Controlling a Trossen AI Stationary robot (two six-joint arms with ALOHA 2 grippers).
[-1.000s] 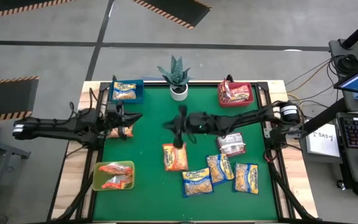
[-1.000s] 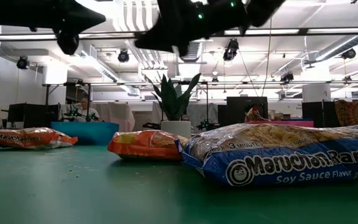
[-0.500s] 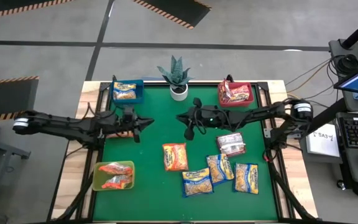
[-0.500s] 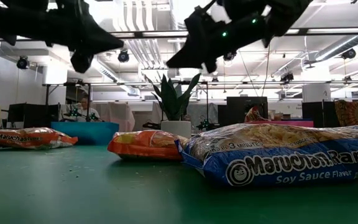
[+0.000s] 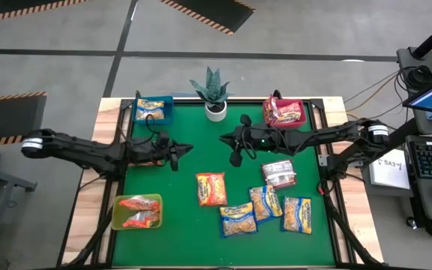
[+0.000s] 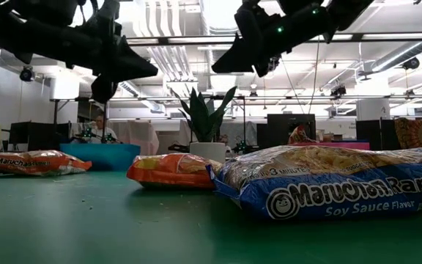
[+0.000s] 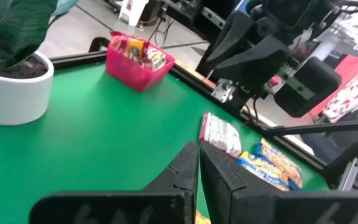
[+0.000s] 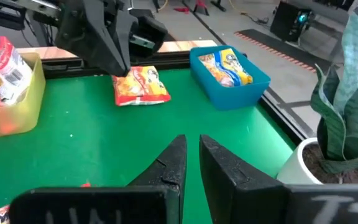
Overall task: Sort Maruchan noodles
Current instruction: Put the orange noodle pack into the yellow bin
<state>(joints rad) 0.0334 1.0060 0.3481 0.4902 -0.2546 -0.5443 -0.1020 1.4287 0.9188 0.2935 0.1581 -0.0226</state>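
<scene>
While both arms reach inward above the counter [image 5: 178, 225], neither gripper carries anything.
Left gripper [image 5: 177, 153] and right gripper [image 5: 233, 148] hover pinched together, facing each other mid-counter; loose Maruchan noodles [image 5: 255, 199] lie in front, an orange packet [image 5: 211, 188] nearest.

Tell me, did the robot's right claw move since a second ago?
Yes. In the high view the right gripper has pulled back from over the orange noodle packet, up toward the potted plant and red bin.
</scene>
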